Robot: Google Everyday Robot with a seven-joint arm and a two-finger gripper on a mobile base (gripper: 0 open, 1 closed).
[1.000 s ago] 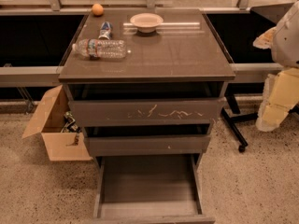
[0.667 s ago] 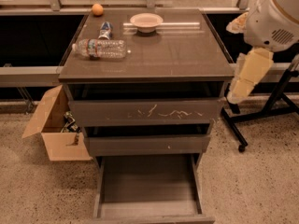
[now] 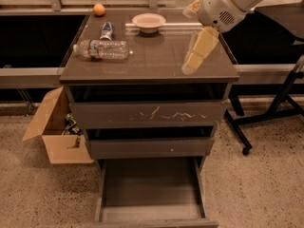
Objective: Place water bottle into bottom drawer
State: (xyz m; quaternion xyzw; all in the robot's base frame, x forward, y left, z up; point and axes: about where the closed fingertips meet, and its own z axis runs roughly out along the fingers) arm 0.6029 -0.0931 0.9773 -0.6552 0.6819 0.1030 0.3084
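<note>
Camera view: showing jaws above bench (image 3: pixel 156 56) front edge, well apart from water bottle (image 3: pixel 102 49) lying there, bottom drawer (image 3: pixel 152 184) pulled out; jaws open.

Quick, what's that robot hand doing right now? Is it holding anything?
Gripper: above the right side of the cabinet top, holding nothing; it is open. The water bottle lies apart from it, across the top.

water bottle (image 3: pixel 102 50) left, end effector (image 3: pixel 190 66) right
</note>
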